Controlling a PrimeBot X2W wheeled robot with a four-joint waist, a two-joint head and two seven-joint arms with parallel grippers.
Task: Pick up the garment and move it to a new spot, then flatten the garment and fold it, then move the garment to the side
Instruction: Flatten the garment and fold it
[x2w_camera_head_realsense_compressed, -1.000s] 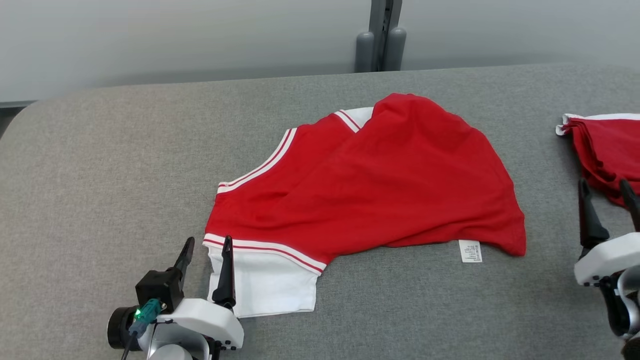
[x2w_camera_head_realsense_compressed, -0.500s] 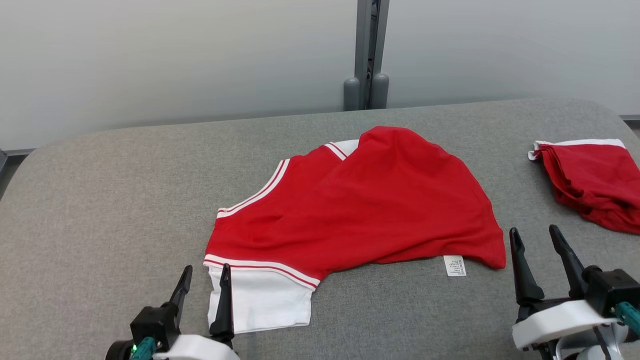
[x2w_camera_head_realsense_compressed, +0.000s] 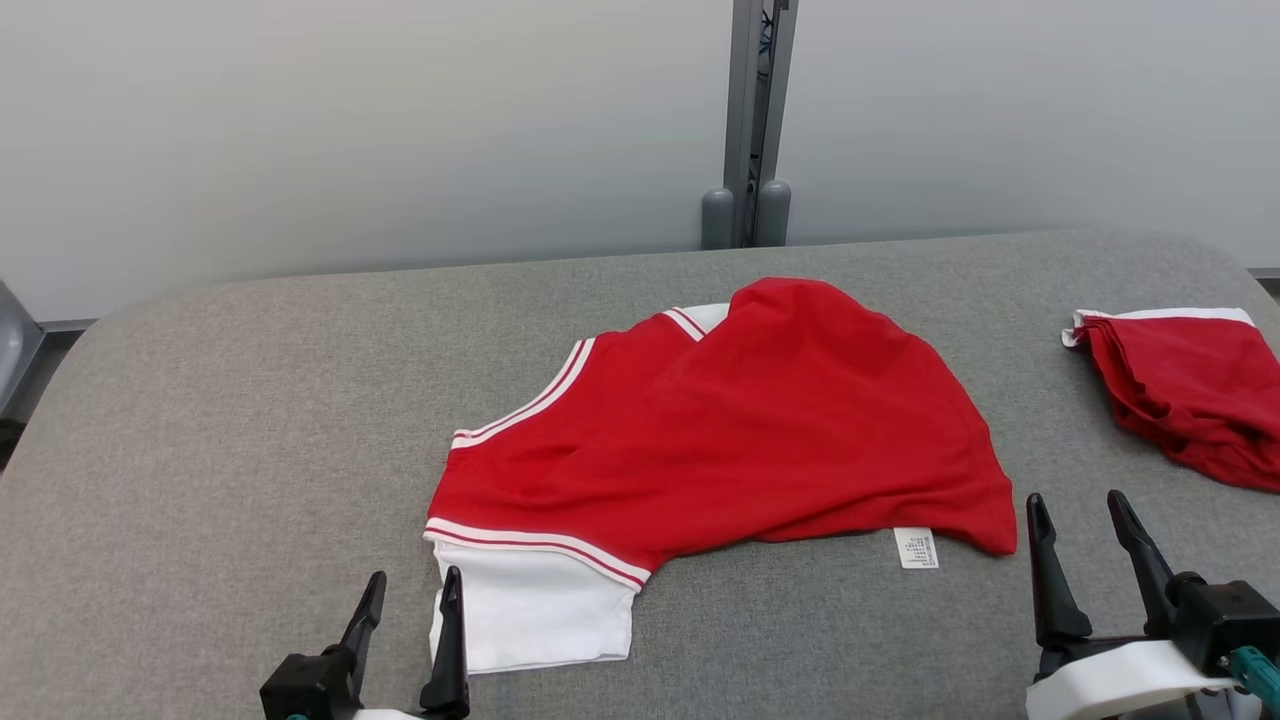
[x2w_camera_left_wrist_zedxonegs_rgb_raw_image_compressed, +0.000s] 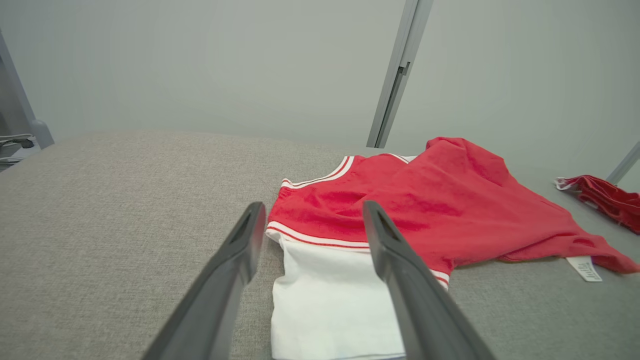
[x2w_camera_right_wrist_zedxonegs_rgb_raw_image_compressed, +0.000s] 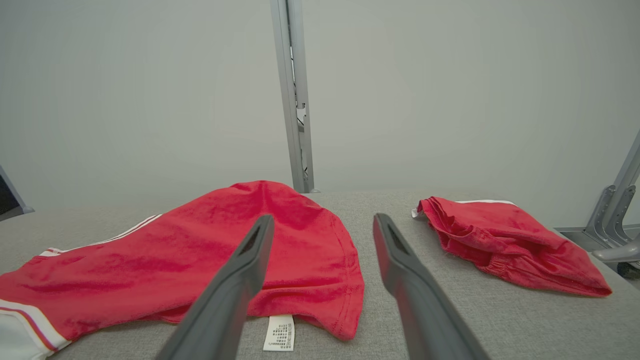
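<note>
The garment (x2w_camera_head_realsense_compressed: 720, 430) lies loose in the middle of the grey worktop (x2w_camera_head_realsense_compressed: 200, 450), held by neither arm. It is spread out but not flat: a red layer is flopped across it with soft creases, a white panel (x2w_camera_head_realsense_compressed: 535, 610) sticks out at its 7 o'clock corner, and a label (x2w_camera_head_realsense_compressed: 915, 548) shows at the 5 o'clock hem. Whether this is its new spot cannot be told. Flattening looks like the step in hand, and folding and setting aside are judged not yet done. The left fingers (x2w_camera_head_realsense_compressed: 450, 630) stand wide apart at the garment's 7 o'clock, by the edge of the white panel, gripping nothing. The right fingers (x2w_camera_head_realsense_compressed: 1045, 570) are spread just as wide at 4 o'clock, just beside the red hem, also with nothing between them. A 2nd red heap (x2w_camera_head_realsense_compressed: 1180, 390) sits apart at 3 o'clock. Both pieces rest straight on the worktop, not in any bin or basket.
</note>
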